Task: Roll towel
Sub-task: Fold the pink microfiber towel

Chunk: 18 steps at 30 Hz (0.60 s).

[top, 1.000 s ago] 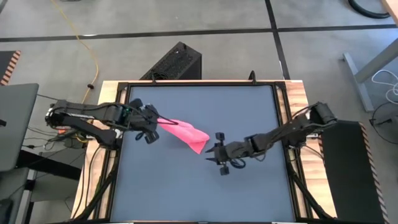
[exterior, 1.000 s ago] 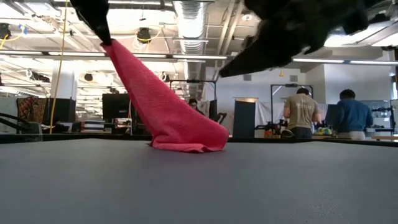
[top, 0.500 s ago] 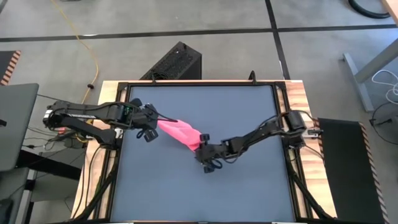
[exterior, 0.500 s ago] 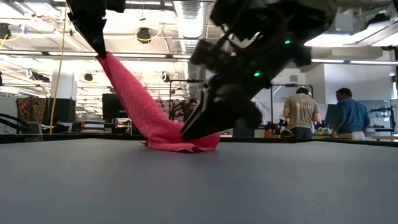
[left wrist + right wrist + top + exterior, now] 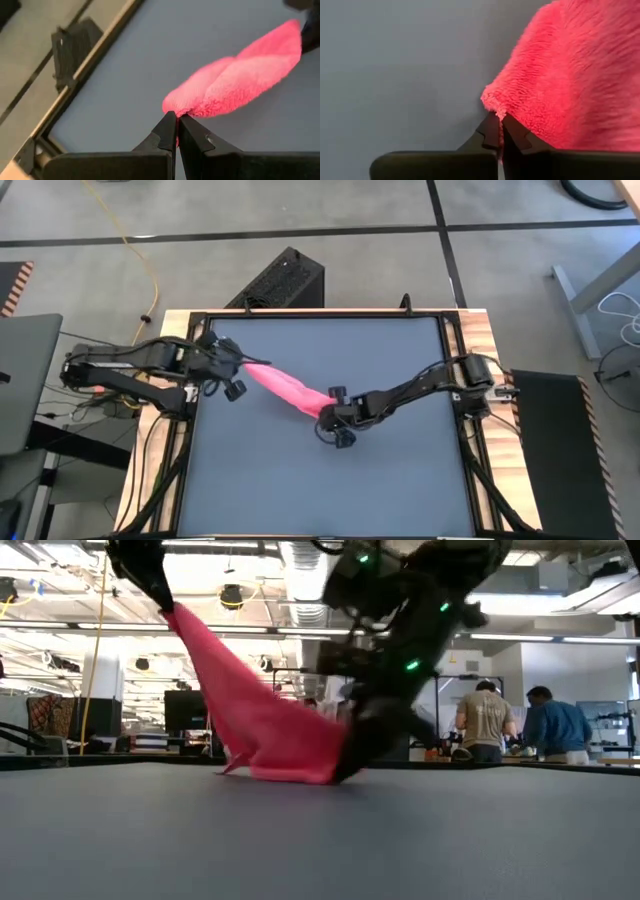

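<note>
The pink towel (image 5: 290, 390) stretches in a slanting band over the dark grey table (image 5: 330, 480), high at its left end and low at its right end. My left gripper (image 5: 238, 368) is shut on the raised end, well above the table near its left edge. My right gripper (image 5: 328, 412) is shut on the low end near the table's middle. In the low view the towel (image 5: 255, 710) slopes down from the upper left to the tabletop. My left gripper pinches the towel's bunched upper end (image 5: 175, 107) between its two fingertips, slanting down from the table's left. That end is lifted clear, and the cloth runs off fairly taut toward the other gripper. My right gripper pinches the towel's low edge (image 5: 492, 105) between its two fingertips, slanting down from the table's right. That end (image 5: 300, 768) sits at the tabletop; one layer or several, I cannot tell.
A wooden frame with black rails (image 5: 190, 330) borders the table. A black box (image 5: 285, 280) stands on the floor beyond the far edge. Two people (image 5: 490, 720) stand far back in the room. Bare tabletop lies toward the near edge.
My right gripper has moved toward the table's left, tipped downward, come down to the towel's low end and shut on it. My left gripper has drawn back a little toward the left edge. The towel, heaped at its low end before, is now stretched between the two.
</note>
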{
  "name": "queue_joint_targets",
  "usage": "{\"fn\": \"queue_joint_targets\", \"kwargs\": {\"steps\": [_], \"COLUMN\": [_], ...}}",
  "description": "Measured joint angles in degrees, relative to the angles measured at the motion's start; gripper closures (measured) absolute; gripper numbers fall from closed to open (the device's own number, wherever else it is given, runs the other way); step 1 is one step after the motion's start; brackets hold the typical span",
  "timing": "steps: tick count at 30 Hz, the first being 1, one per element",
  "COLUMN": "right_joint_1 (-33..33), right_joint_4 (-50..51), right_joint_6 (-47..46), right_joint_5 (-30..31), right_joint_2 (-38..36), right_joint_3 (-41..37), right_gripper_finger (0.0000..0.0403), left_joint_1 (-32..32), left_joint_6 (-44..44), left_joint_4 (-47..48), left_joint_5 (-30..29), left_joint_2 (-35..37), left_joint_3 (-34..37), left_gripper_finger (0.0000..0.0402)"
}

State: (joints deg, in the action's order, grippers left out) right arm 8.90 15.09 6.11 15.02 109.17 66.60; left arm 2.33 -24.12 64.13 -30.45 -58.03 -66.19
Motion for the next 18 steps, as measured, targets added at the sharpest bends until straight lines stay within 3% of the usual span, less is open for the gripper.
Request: {"fn": "queue_joint_targets", "kwargs": {"steps": [3, 8, 10, 14, 18], "right_joint_1": [1.5, 3.2, 3.5, 4.1, 5.6], "right_joint_4": [6.5, 17.7, 20.7, 23.6, 22.0], "right_joint_6": [2.8, 4.4, 2.3, -2.9, -9.2], "right_joint_5": [-1.0, -12.1, -12.4, -13.6, -18.3], "right_joint_2": [-7.1, -19.2, -23.2, -27.3, -28.8], "right_joint_3": [0.3, -0.4, -1.4, -4.2, -7.6], "right_gripper_finger": [0.0381, 0.0386, 0.0386, 0.0386, 0.0384], "left_joint_1": [-0.6, -2.2, -2.6, -2.7, -2.6], "left_joint_6": [0.0, -1.7, -2.3, -3.4, -5.8], "left_joint_4": [-1.9, -1.7, -1.7, -3.4, -7.2], "left_joint_5": [-0.3, -0.8, 0.1, 2.0, 9.5], "left_joint_2": [4.1, 9.5, 10.3, 10.0, 7.9], "left_joint_3": [0.0, 0.0, 0.0, 2.6, 9.4], "left_gripper_finger": [0.0401, 0.0401, 0.0401, 0.0401, 0.0401]}}
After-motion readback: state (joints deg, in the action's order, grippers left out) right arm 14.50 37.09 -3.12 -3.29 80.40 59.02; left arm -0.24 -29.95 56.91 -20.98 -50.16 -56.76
